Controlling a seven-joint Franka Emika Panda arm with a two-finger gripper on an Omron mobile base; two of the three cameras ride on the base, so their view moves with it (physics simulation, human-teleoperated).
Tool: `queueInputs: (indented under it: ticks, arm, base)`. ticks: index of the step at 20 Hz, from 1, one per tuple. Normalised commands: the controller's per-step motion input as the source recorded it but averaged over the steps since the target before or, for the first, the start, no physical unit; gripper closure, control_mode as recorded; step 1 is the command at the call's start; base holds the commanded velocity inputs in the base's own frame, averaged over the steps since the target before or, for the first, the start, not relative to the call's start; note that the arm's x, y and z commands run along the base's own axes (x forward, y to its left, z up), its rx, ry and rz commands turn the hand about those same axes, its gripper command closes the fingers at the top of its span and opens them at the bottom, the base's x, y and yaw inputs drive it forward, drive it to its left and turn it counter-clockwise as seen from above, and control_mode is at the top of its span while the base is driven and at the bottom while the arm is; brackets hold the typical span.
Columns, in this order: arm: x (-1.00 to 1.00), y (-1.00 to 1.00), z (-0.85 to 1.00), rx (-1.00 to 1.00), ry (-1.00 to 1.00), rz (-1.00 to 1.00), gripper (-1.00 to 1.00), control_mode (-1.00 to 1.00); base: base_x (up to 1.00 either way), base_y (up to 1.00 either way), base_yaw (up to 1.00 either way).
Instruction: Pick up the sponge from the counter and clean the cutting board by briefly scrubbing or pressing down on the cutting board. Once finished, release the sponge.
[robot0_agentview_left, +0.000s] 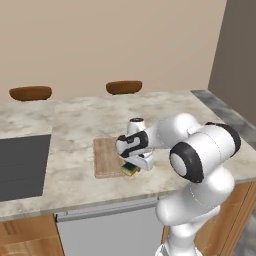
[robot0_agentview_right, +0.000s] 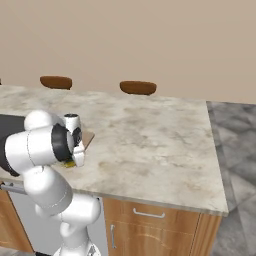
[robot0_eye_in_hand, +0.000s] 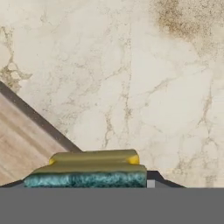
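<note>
Sponge (robot0_agentview_left: 131, 169) sits pinched in the gripper (robot0_agentview_left: 133, 166) at the near right corner of the cutting board (robot0_agentview_left: 106, 157) on the counter (robot0_agentview_right: 150, 135), so pickup looks done, with scrubbing and release probably left.

A plain beige wall (robot0_agentview_left: 110, 40) fills the upper frame, with a grey wall (robot0_agentview_left: 235, 55) at the upper right. Two brown stool seats (robot0_agentview_left: 124, 87) stand along its foot. Wooden cabinet fronts (robot0_agentview_right: 150, 225) line the bottom, beside grey marbled floor (robot0_agentview_right: 235, 150) at right.
</note>
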Motion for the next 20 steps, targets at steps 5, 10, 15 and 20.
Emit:
queueInputs:
  ticks: [5,10,15,20]
  arm:
    - [0.25,-1.0,0.0,0.0,0.02,-0.01,1.0,-1.0]
    - [0.04,-0.75,-0.02,0.0,0.0,0.0,-1.0,-1.0]
    - [0.0,-0.07,0.01,0.0,0.0,0.0,-1.0,-1.0]
    - [-0.08,-0.27,0.27,0.0,0.0,0.0,-1.0,-1.0]
  base:
    - [0.0,0.0,0.0]
    - [0.0,0.0,0.0]
    - [0.0,0.0,0.0]
    - [0.0,0.0,0.0]
